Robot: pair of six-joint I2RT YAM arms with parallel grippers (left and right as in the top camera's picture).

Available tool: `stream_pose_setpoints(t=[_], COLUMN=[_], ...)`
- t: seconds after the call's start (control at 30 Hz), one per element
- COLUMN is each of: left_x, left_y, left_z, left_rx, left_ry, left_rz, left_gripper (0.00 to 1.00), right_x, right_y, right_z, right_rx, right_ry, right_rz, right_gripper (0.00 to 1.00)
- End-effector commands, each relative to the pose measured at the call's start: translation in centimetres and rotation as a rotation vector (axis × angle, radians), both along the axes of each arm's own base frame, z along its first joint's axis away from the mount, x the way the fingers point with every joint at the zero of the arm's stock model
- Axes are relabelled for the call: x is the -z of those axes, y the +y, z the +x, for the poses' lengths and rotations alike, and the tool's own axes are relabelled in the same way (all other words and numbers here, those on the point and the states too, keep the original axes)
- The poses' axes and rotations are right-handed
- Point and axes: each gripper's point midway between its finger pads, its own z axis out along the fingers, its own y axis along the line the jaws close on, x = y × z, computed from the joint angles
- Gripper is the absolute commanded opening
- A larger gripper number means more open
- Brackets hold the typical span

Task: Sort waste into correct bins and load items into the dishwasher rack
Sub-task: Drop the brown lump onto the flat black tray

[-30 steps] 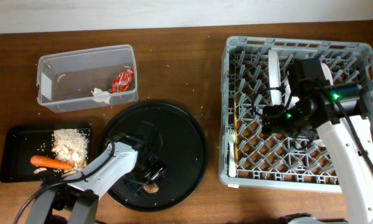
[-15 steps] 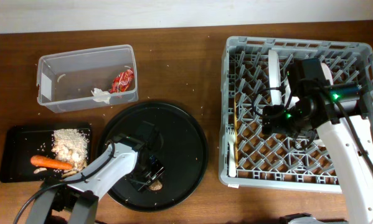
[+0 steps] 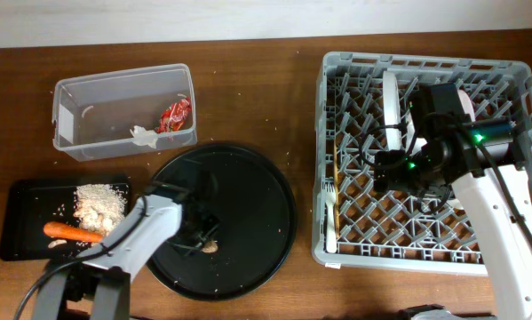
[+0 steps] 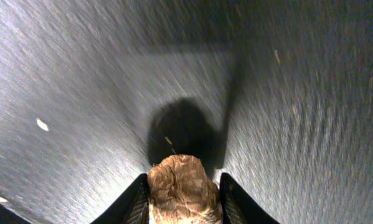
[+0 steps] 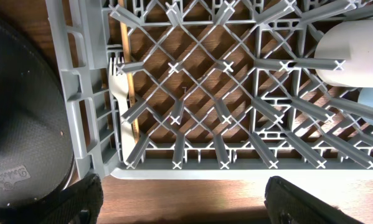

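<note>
the left claw (image 4: 184,182) pinches the small brown round crumbly piece (image 4: 181,194) tight between both fingers, over the large round black tray (image 3: 257,191). the right claw (image 5: 192,202) hangs spread wide above the large square grey plastic dishwasher rack (image 3: 425,64).

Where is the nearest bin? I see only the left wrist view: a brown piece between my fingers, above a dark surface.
Observer: The shallow black tray is nearest, left of the left gripper and its brown piece in the overhead view.
Operator: What does it hold?
Observer: An orange carrot and beige grains.
Operator: Is the right gripper near me?
Observer: No, the right gripper hangs open over the dishwasher rack, far to the right.
</note>
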Motion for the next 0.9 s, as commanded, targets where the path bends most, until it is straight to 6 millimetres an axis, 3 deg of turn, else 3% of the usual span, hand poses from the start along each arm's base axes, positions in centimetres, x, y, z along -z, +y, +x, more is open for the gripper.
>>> stream_pose_setpoints(t=[0.0, 0.17, 0.27, 0.4, 0.6, 0.73, 0.87], left_x=[-1.1, -4.1, -6.9, -9.3, -9.8, -9.0, -7.4], left_y=[2.9, 7.9, 12.4, 18.1, 26.5, 30.2, 31.7], left_z=[2.1, 5.6, 7.5, 8.3, 7.5, 6.8, 7.0], left_rx=[-0.012, -0.062, -0.108, -0.244, -0.481, -0.554, -0.583], left_ry=[-0.067, -0.193, -0.262, -0.315, -0.386, -0.373, -0.359], left_rz=[0.024, 0.053, 0.115, 0.191, 0.275, 0.373, 0.383], left_gripper=[0.33, 0.33, 0.33, 0.33, 0.33, 0.34, 0.34], right_x=[0.2, 0.2, 0.2, 0.2, 0.2, 0.2, 0.3], right_y=[-0.4, -0.4, -0.4, -0.3, -0.3, -0.3, -0.3], right_z=[0.0, 0.0, 0.0, 0.0, 0.0, 0.0, -0.1], right_rx=[0.006, 0.006, 0.006, 0.006, 0.006, 0.006, 0.006], right_ry=[0.008, 0.008, 0.007, 0.007, 0.007, 0.008, 0.009], right_rz=[-0.013, -0.013, -0.013, -0.012, -0.012, -0.012, -0.012], right_gripper=[0.86, 0.86, 0.86, 0.86, 0.86, 0.86, 0.86])
